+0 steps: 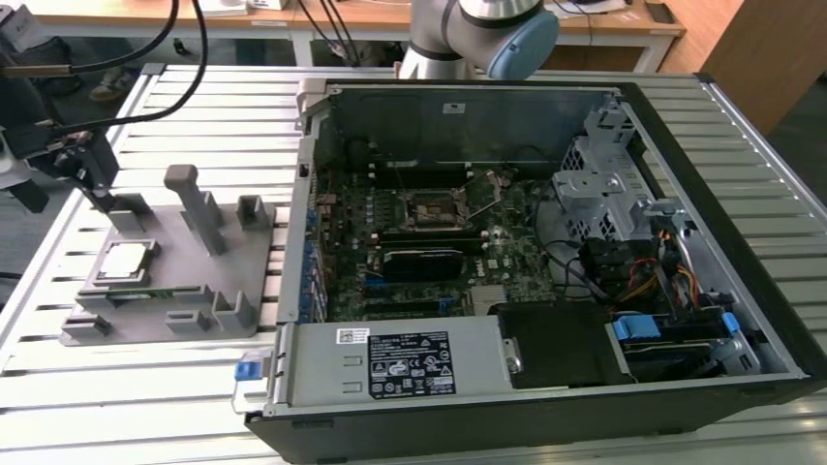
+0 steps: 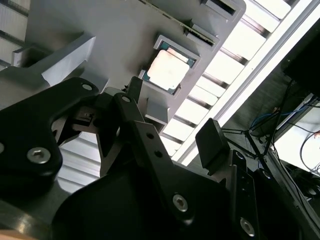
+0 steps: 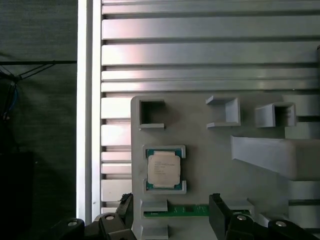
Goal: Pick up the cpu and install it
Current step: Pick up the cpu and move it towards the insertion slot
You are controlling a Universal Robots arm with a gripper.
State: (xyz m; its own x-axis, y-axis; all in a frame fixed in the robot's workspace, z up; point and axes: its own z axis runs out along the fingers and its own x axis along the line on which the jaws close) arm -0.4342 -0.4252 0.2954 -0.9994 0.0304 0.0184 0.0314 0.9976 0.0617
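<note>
cpu (image 3: pixel 164 169) sits in its pocket on the grey fixture (image 3: pixel 215 160) (fixture's on the slatted bench (image 3: pixel 200 50)). Jaws spread wide, empty, hovering near cpu, no contact.

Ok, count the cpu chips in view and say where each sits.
1. The cpu lies flat in a recess of the grey fixture, at the exterior view's left. The motherboard socket looks empty, though another could be hidden there.
</note>
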